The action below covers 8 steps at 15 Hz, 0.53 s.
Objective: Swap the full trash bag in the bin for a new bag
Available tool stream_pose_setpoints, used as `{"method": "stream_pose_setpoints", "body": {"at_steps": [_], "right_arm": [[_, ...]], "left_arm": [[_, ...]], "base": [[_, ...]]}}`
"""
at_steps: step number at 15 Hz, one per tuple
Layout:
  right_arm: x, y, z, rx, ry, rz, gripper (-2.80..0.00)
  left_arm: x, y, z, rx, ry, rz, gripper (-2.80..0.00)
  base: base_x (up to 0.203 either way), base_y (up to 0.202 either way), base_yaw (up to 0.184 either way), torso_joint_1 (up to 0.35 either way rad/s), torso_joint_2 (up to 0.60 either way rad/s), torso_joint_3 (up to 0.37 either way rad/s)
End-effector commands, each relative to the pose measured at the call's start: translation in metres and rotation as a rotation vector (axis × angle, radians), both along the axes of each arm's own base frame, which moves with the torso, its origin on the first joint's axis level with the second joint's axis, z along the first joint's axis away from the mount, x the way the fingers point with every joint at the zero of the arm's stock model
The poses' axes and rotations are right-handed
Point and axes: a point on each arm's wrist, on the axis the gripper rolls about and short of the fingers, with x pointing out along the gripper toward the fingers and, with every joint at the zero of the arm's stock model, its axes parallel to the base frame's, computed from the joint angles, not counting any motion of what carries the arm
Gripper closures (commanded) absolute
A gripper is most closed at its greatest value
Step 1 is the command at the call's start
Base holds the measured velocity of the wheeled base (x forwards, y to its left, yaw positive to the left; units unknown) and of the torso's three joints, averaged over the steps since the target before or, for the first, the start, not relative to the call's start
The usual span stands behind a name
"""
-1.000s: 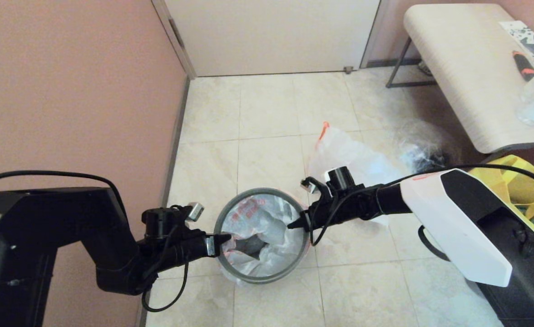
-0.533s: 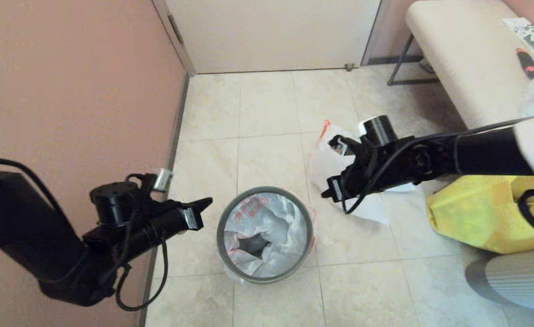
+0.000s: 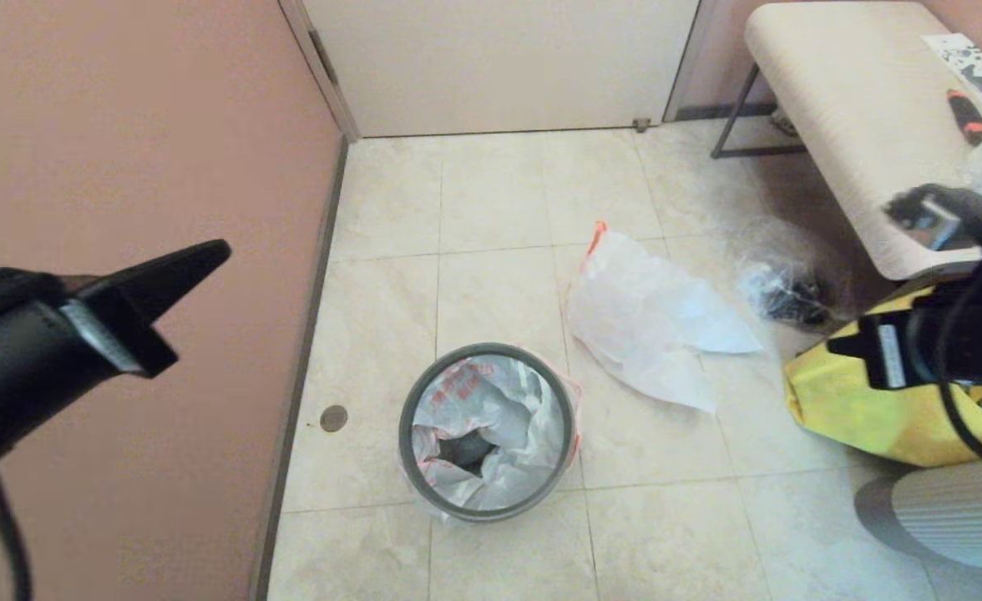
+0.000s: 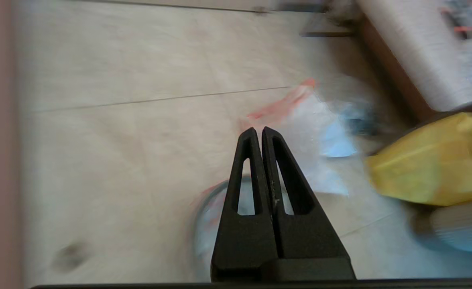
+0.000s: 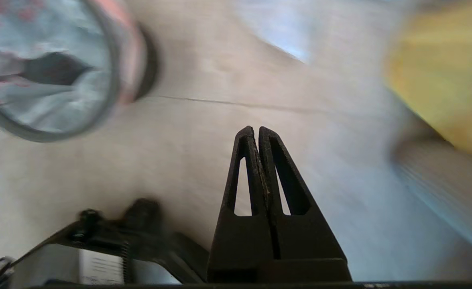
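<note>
The bin [image 3: 408,434], black with a grey ring rim, stands on the tiled floor. A thin white bag with orange-red print [image 3: 508,417], the new bag, lines it and folds over the rim, with a dark opening at its middle. A second white bag with an orange handle [image 3: 650,321] lies on the floor behind and to the right; I cannot make out bottles in it. My left gripper [image 3: 207,255] [image 4: 258,130] is shut and empty, raised high by the wall left of the bin. My right gripper [image 3: 837,345] [image 5: 256,129] is shut and empty, over the yellow bag.
A yellow bag [image 3: 875,401] and a grey ribbed rounded object [image 3: 950,513] sit at the right. A clear film bag with dark items [image 3: 779,292] lies under the pale bench [image 3: 842,108]. The pink wall [image 3: 124,167] bounds the left, and a door [image 3: 499,58] stands at the back.
Both grippers have left the bin's rim. The left one rose up and to the left, the right one swung far right over the yellow bag. The printed bag stays in the bin.
</note>
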Motion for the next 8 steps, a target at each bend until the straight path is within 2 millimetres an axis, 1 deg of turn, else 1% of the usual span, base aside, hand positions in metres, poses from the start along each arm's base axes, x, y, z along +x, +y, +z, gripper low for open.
{"method": "stream_pose_setpoints", "body": {"at_steps": [1, 3, 4, 6, 8], "right_arm": [[-0.082, -0.033, 0.010, 0.037, -0.152, -0.072, 0.00], [-0.128, -0.049, -0.002, 0.050, -0.222, -0.127, 0.00], [-0.148, -0.054, -0.007, 0.057, -0.262, -0.147, 0.00], [-0.193, -0.064, -0.019, 0.063, -0.334, -0.193, 0.00], [-0.235, -0.070, -0.038, 0.040, -0.357, -0.240, 0.00]], "left_arm": [[-0.072, 0.029, 0.007, -0.011, -0.120, 0.095, 0.00], [-0.101, 0.043, -0.005, 0.001, -0.145, 0.230, 0.00], [-0.114, 0.047, -0.011, -0.002, -0.142, 0.271, 0.00], [-0.142, 0.052, -0.029, -0.008, -0.104, 0.314, 0.00], [-0.161, 0.055, -0.047, -0.011, -0.058, 0.358, 0.00]], "base": [[0.000, 0.000, 0.000, 0.000, 0.00, 0.000], [0.000, 0.000, 0.000, 0.000, 0.00, 0.000], [0.000, 0.000, 0.000, 0.000, 0.00, 0.000], [0.000, 0.000, 0.000, 0.000, 0.00, 0.000], [0.000, 0.000, 0.000, 0.000, 0.00, 0.000]]}}
